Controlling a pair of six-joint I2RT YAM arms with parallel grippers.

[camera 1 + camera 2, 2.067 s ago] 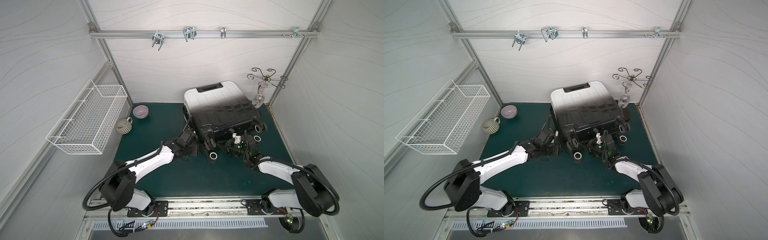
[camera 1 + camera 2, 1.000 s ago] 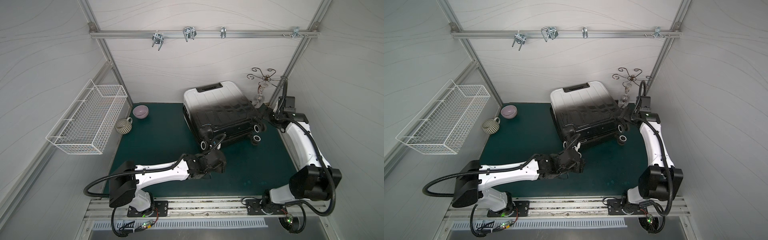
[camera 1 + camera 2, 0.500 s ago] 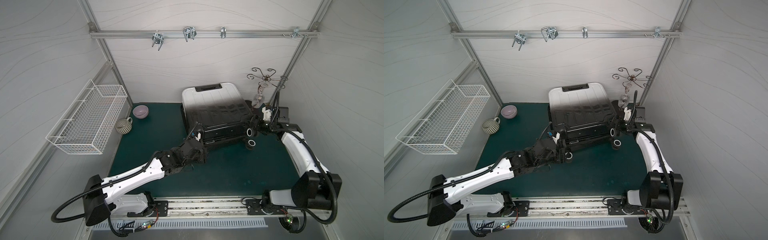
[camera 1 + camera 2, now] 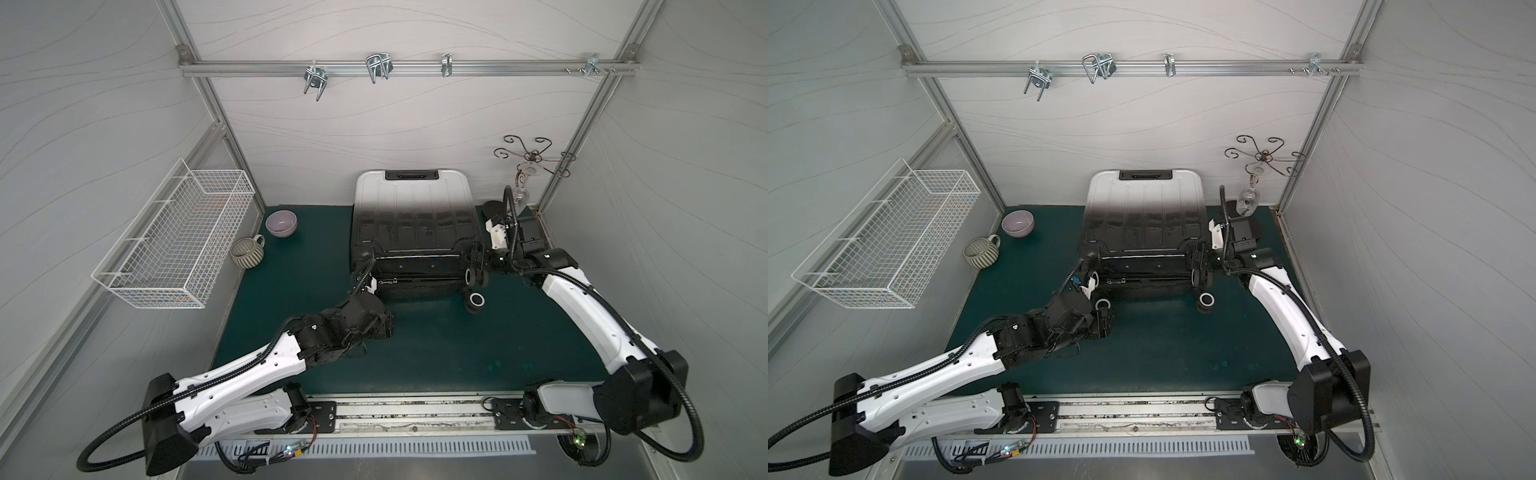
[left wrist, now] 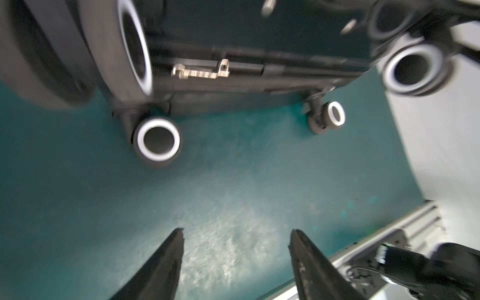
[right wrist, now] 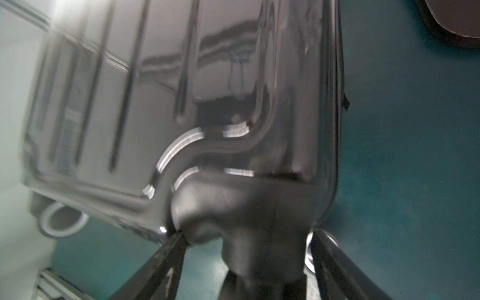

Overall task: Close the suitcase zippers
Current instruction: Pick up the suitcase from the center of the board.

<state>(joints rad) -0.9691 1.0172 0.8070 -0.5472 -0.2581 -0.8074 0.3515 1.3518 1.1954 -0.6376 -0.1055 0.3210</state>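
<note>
In both top views the suitcase (image 4: 411,216) lies flat at the back of the green tabletop (image 4: 436,345). Its white end is toward the rear wall and its black, wheeled end faces my bases. From up there my left jaws are hidden under my own left arm (image 4: 340,328), which reaches in at the near left corner of the case. My right arm (image 4: 582,303) comes in from the side at the near right corner.

My left wrist camera shows what the top views barely do: the metal zipper pulls (image 5: 201,72) lie together on the black zipper track (image 5: 285,71) along the wheeled end, close to the left corner. My left jaws are spread, with only bare tabletop between them. The pulls sit ahead of them, well apart, beyond a white-rimmed wheel (image 5: 157,141) resting on the tabletop.

My right wrist camera, though blurred, looks along the glossy ribbed shell (image 6: 155,104). My right jaws are spread wide astride the rounded black wheel mount (image 6: 259,228) at that corner, with green showing between its stem and one side. No zipper pull is visible in that view.
</note>
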